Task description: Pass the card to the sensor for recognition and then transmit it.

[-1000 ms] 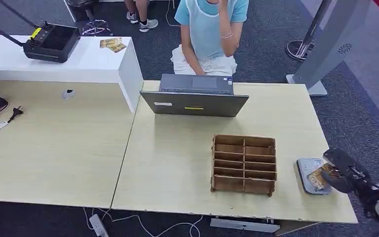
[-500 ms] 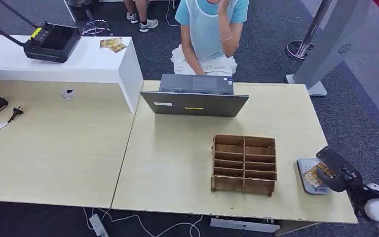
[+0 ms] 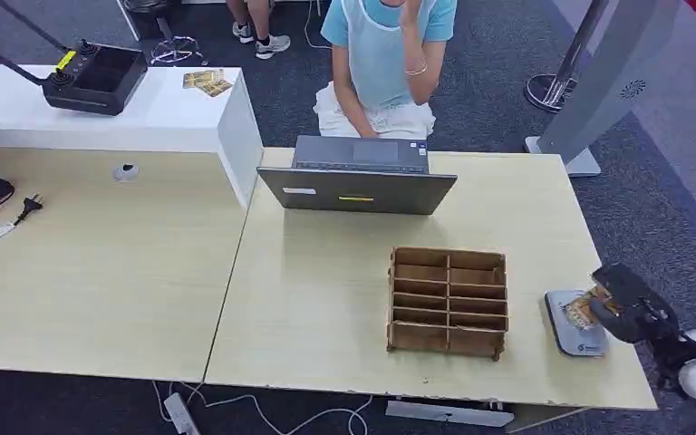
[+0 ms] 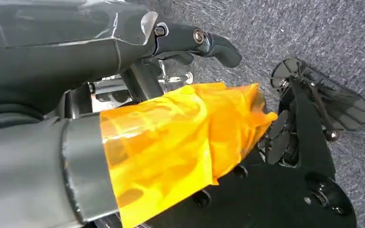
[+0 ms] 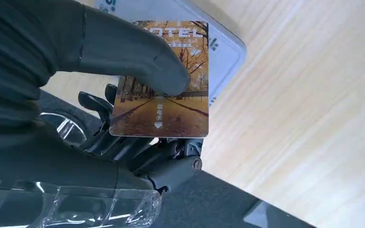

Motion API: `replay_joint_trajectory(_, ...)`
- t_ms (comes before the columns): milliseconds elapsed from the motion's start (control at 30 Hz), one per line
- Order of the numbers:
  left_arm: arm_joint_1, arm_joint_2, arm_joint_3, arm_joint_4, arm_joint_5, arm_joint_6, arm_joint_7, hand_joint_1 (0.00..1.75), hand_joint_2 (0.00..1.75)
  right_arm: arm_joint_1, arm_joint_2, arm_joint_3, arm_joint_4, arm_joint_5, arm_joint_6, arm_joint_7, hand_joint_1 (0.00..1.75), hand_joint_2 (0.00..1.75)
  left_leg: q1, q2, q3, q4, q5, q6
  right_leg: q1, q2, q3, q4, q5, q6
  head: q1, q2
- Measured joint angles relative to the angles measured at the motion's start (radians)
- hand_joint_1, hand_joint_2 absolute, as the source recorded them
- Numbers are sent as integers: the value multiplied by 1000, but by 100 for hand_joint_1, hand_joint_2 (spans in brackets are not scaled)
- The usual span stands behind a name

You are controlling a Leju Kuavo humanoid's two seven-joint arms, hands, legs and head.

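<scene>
One right hand point(image 3: 623, 304) reaches in at the tabletop's point(image 3: 326, 299) right edge, near the front corner, thumb pressing the card point(image 5: 164, 95) against its fingers. Card is held flat just over the grey sensor point(image 3: 575, 328); whether they touch is unclear. Left hand point(image 4: 138, 109) hangs over the carpet, grasp unclear.

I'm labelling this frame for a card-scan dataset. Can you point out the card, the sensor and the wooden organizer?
card point(image 5: 171, 109): right wrist view, on its printed autumn-road face.
sensor point(image 3: 587, 339): head view, on the bare grey near end of its top.
wooden organizer point(image 3: 449, 301): head view, on its central divider.
</scene>
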Motion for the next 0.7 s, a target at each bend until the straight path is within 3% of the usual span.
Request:
replay_joint_trajectory(333,1,-3,1,0,14,-1,-17,0,0,-47,-27,-99,-141,-79,27,-37,175,175,0,0,0,0,0,0,0,1,0,0,0,0,0,0)
replay_joint_trajectory(533,0,-5,1,0,19,-5,-39,0,0,-159,-28,-80,-195,-30,12,-58,175,175,0,1,-1,0,0,0,0,1,0,1,0,0,0,0)
replay_joint_trajectory(700,-3,-5,1,0,20,-11,-43,0,0,-298,-8,-6,-203,53,-30,-55,175,175,0,1,0,0,1,-1,0,1,0,1,0,0,0,0)
